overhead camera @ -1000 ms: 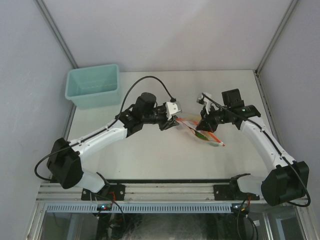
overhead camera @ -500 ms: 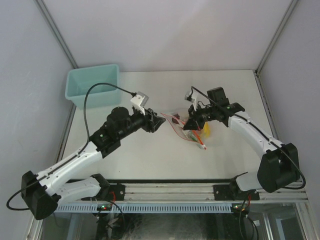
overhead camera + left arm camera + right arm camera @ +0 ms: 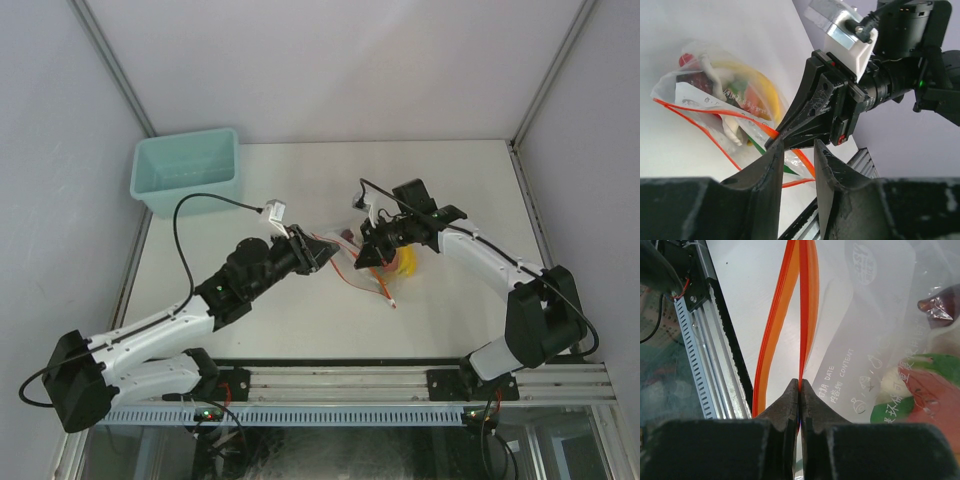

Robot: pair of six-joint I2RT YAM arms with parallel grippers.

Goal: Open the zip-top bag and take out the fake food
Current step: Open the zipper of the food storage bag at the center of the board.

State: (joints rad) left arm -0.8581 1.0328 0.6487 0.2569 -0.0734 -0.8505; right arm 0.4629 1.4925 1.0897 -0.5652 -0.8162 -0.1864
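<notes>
The zip-top bag (image 3: 350,245) lies at mid-table between my two grippers, its red-orange zip strip (image 3: 807,300) parted into two bands. My right gripper (image 3: 368,255) is shut on one band of the strip (image 3: 800,385). My left gripper (image 3: 322,252) is open with nothing between its jaws; its tips (image 3: 797,150) sit just short of the strip, facing the right gripper (image 3: 774,142). Through the bag (image 3: 715,100) I see the fake food: a yellow banana (image 3: 762,85), a red piece (image 3: 935,395), a green piece (image 3: 935,365) and a whitish piece (image 3: 730,127).
A teal plastic bin (image 3: 187,170) stands at the back left corner. The metal rail (image 3: 320,385) runs along the table's near edge and also shows in the right wrist view (image 3: 705,340). Grey walls enclose the table.
</notes>
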